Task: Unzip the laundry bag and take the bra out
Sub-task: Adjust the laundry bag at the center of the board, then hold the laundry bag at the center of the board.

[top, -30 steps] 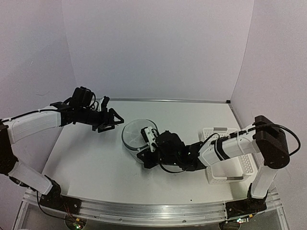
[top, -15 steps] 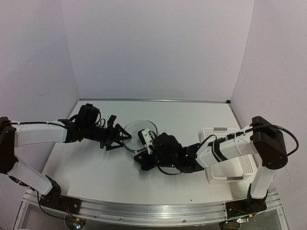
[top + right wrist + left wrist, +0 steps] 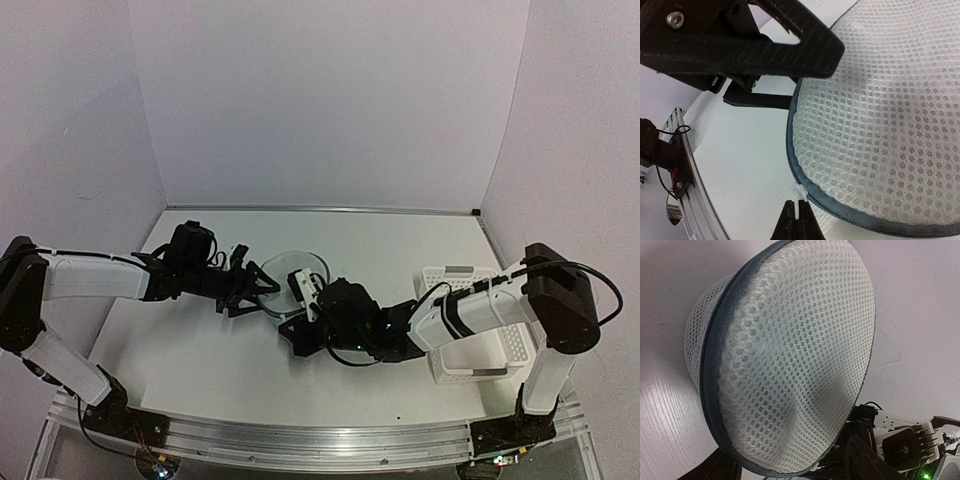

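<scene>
Closely — left gripper (image 3: 250, 290) gapes beside laundry bag (image 3: 790, 365) rim.

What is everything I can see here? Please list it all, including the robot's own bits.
laundry bag: one, white mesh with a dark rim, middle of the table
zipper pull: one, white, on the bag's rim
bra: none visible
basket: one, white and perforated, right side of the table, partly under the right arm
table: one, white, under everything
left gripper: one, black, open, at the bag's left side
right gripper: one, black, shut on the zipper pull, at the bag's near side
</scene>
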You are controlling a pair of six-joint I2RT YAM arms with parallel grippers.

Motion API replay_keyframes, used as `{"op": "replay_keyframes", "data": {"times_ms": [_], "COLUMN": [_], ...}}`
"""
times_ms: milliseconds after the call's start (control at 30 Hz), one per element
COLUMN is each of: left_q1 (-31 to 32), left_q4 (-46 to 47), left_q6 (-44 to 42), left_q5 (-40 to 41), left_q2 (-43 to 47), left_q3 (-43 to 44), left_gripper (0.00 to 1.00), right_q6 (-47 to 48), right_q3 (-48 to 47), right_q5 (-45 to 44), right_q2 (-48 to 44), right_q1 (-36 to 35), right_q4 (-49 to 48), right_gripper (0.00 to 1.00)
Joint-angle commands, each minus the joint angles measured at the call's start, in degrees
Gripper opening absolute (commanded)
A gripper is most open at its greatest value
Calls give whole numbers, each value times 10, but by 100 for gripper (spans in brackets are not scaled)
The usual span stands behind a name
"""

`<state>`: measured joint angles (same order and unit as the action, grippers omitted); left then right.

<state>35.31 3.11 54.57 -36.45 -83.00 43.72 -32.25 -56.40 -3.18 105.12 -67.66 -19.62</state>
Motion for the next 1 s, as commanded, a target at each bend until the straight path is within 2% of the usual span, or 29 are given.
{"op": "replay_keyframes", "data": {"times_ms": [0, 133, 333, 733, 900, 967], "left_q1": [2, 2, 2, 6, 9, 9], "left_q4": [-5, -82, -107, -63, -34, -34], "left_q6": [-10, -48, -54, -38, -28, -27], "left_q5": [16, 64, 60, 29, 13, 11], "left_q2": [16, 43, 38, -17, -43, -47], "left_q3": [-2, 27, 40, 49, 54, 57], "left_gripper": [70, 71, 72, 72, 65, 60], "right_q6": [-2, -3, -4, -3, -3, -3], "right_q3": [-2, 3, 3, 6, 7, 10], "right_q5": [-22, -30, -31, -25, -24, -25], "right_q2": [-15, -18, -17, -21, -23, -25], "right_q1": [-5, -4, -5, -5, -5, -5], "right_q4": [-33, -32, -32, -33, -33, -33], "right_gripper": [0, 0, 0, 0, 0, 0]}}
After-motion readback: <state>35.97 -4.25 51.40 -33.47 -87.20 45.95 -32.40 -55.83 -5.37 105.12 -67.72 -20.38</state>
